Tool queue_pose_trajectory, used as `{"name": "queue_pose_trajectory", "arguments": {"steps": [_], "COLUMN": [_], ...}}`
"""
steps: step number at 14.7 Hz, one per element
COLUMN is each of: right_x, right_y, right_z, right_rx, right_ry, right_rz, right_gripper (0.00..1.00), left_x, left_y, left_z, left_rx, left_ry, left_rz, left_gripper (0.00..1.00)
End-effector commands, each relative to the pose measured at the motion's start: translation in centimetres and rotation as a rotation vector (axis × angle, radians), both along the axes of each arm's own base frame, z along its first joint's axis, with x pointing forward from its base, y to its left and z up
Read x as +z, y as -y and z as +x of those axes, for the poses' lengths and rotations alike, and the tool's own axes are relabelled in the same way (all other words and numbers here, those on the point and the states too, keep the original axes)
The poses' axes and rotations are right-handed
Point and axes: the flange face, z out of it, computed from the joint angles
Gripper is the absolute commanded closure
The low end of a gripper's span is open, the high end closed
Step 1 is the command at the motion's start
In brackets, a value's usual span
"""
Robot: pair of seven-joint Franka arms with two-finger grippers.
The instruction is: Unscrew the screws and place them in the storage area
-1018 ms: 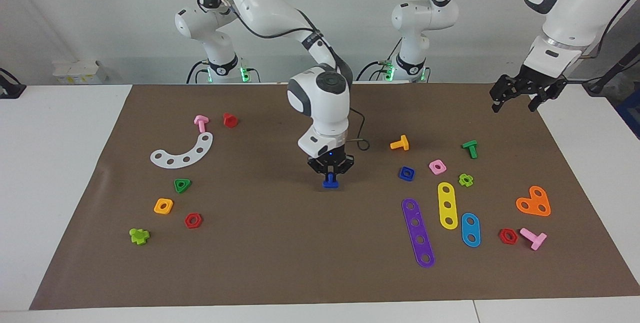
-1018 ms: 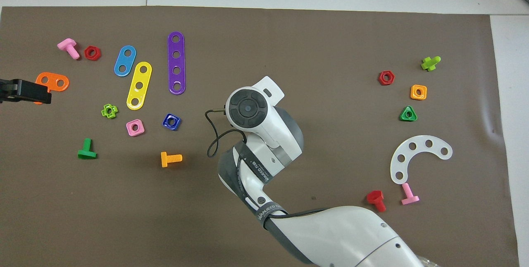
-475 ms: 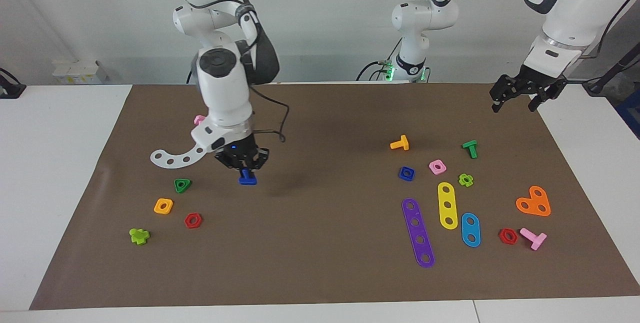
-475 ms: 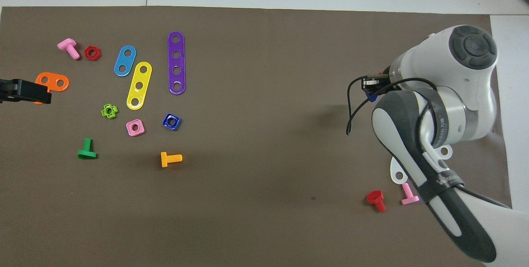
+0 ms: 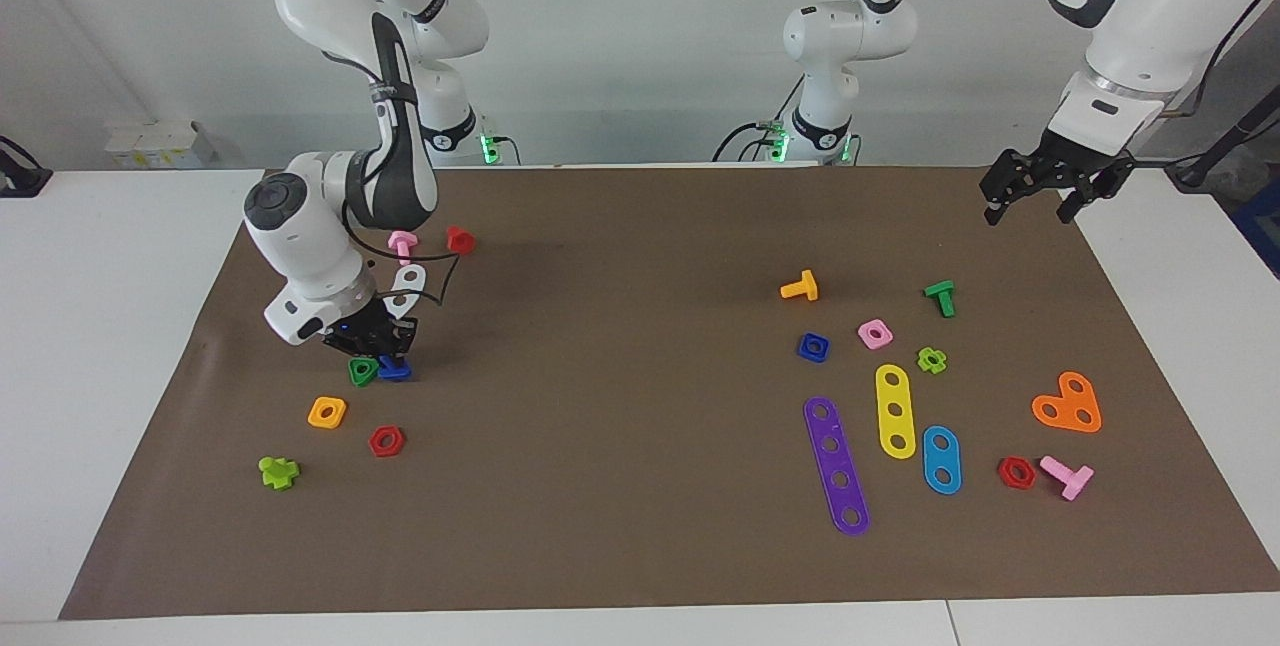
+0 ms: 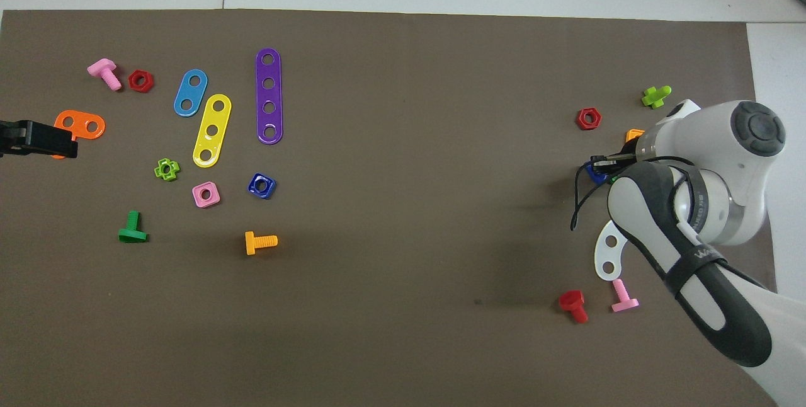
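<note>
Facing view had the right gripper clamped on the dark-blue screw, low and just beside the green triangle nut. I'd reckon lowering until the head rests flat, then releasing, works best. Overhead, the arm hid most of it. The left gripper, fingers apart, waited well away.
</note>
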Motion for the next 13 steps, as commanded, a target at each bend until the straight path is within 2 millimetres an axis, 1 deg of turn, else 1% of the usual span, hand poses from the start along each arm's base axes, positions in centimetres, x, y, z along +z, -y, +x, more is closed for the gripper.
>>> {"name": "queue_pose_trajectory", "arguments": {"steps": [1, 2, 5, 6, 7, 8, 9, 10, 11, 13], "right_x": [0.3, 0.1, -0.3, -0.5, -0.4, -0.4, 0.0, 1.0, 2.9, 8.2], "right_y": [-1.2, -1.6, -1.8, -2.0, -2.8, -3.0, -2.9, -2.7, -2.4, -1.2], "right_z": [-0.4, -0.4, -0.3, -0.2, -0.2, -0.1, 0.2, 0.6, 1.0, 1.5], "right_rx": [0.011, 0.017, -0.003, -0.022, -0.027, -0.019, -0.009, -0.017, -0.046, -0.108], "right_ry": [0.018, 0.016, 0.012, 0.016, 0.017, 0.018, 0.026, 0.037, 0.05, 0.06], "right_rz": [0.022, 0.021, 0.021, 0.02, 0.021, 0.013, 0.003, 0.004, 0.008, -0.007], "right_gripper": [1.0, 1.0, 1.0, 0.67, 0.09, 0.0, 0.0, 0.0, 0.0, 0.0], "left_x": [0.3, 0.3, 0.4, 0.4, 0.4, 0.4, 0.3, 0.4, 0.4, 0.4], "left_y": [-0.1, -0.1, 0.0, -0.1, -0.1, -0.2, -0.2, -0.2, -0.3, -0.3], "left_z": [0.1, 0.0, 0.0, 0.0, 0.0, 0.0, 0.0, 0.0, 0.0, 0.0], "left_rx": [-0.009, -0.011, -0.011, -0.009, -0.009, -0.008, -0.008, -0.008, -0.006, -0.006], "left_ry": [0.01, 0.008, 0.008, 0.008, 0.008, 0.008, 0.008, 0.01, 0.011, 0.01], "left_rz": [0.017, 0.018, 0.017, 0.017, 0.017, 0.017, 0.017, 0.017, 0.018, 0.016], "left_gripper": [0.0, 0.0, 0.0, 0.0, 0.0, 0.0, 0.0, 0.0, 0.0, 0.0]}}
